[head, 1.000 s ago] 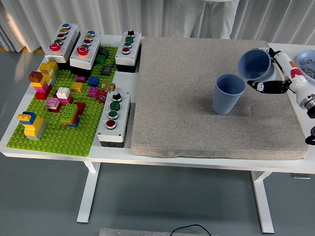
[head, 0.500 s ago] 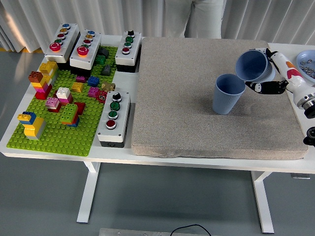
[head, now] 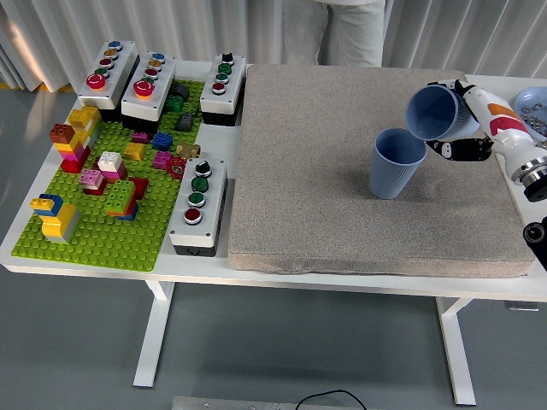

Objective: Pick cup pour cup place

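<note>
A blue ribbed cup (head: pixel 396 163) stands upright on the grey mat (head: pixel 325 171), right of its centre. My right hand (head: pixel 466 128) comes in from the right edge and is shut on a second blue cup (head: pixel 434 112). That cup is held in the air, tipped strongly toward the left, with its mouth facing the camera just above and to the right of the standing cup's rim. I cannot see anything inside either cup. My left arm does not show.
A light blue bowl (head: pixel 532 102) with small objects sits at the far right edge. A green brick baseplate (head: pixel 111 231) with coloured bricks and several button boxes (head: pixel 197 201) fills the table's left side. A person (head: pixel 333 30) stands at the far side.
My right hand has carried the held cup a little left and tipped it further over toward the standing cup. The person at the far side has shifted slightly.
</note>
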`<action>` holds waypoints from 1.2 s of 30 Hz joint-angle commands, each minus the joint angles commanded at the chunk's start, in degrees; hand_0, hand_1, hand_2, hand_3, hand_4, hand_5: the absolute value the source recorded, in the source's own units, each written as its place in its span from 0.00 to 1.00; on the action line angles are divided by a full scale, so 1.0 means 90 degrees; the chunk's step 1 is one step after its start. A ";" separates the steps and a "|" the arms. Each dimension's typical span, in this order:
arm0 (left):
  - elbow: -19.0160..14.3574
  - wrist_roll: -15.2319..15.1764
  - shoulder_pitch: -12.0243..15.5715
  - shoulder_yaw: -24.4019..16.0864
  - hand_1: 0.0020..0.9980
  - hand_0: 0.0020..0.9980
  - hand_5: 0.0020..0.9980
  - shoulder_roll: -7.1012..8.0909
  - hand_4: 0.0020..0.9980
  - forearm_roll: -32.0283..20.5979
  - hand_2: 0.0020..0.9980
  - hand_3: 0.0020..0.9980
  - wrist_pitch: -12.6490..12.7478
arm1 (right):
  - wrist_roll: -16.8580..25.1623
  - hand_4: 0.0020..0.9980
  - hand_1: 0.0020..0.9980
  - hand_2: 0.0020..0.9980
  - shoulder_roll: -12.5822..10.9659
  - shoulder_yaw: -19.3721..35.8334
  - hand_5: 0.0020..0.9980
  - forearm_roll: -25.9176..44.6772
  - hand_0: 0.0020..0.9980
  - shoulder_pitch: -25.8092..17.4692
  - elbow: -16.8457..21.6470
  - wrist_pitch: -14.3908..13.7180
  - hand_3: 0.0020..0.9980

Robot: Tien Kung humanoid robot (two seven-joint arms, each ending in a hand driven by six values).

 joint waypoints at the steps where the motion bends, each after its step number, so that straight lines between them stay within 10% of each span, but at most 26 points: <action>1: 0.0000 0.0000 0.0002 -0.0001 0.78 0.73 0.95 0.0000 0.51 -0.0002 0.82 0.69 0.0001 | -0.0025 0.69 0.64 0.53 -0.0007 -0.0032 0.09 -0.0082 0.78 0.0004 0.0029 -0.0067 0.58; 36: 0.0000 0.0009 -0.0012 -0.0011 0.78 0.73 0.95 -0.0004 0.51 -0.0017 0.82 0.69 0.0000 | -0.0148 0.64 0.64 0.53 -0.0043 -0.0501 0.04 -0.0359 0.80 0.0041 0.0153 -0.0857 0.57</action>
